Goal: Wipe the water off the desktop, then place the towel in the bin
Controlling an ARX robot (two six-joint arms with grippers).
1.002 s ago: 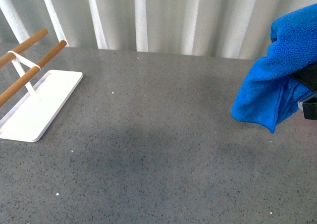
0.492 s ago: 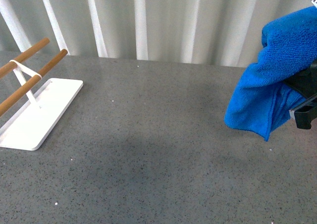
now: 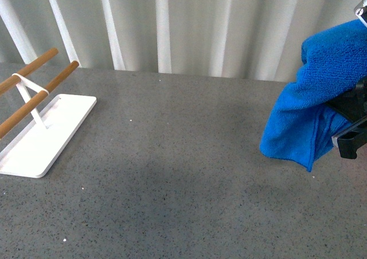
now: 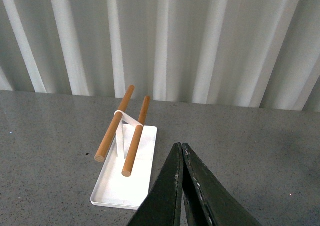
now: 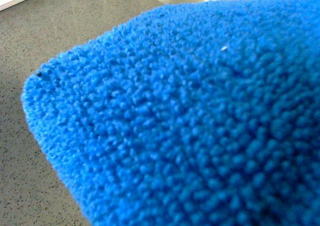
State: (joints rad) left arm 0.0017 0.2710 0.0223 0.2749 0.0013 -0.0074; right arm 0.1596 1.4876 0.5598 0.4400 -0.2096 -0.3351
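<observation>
Fingers of the left gripper are together, those of the right gripper are hidden under the towel, so I cannot tell; the towel, hanging at 3 o'clock above the desktop, has edged toward 9 o'clock, probably to wipe.

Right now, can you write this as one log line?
right tool: holds towel above desktop | left tool: shut, empty | bin: unseen

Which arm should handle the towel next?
Right. The towel hangs from the right gripper, clear of the desktop; the left gripper is shut, empty, facing the rack.
</observation>
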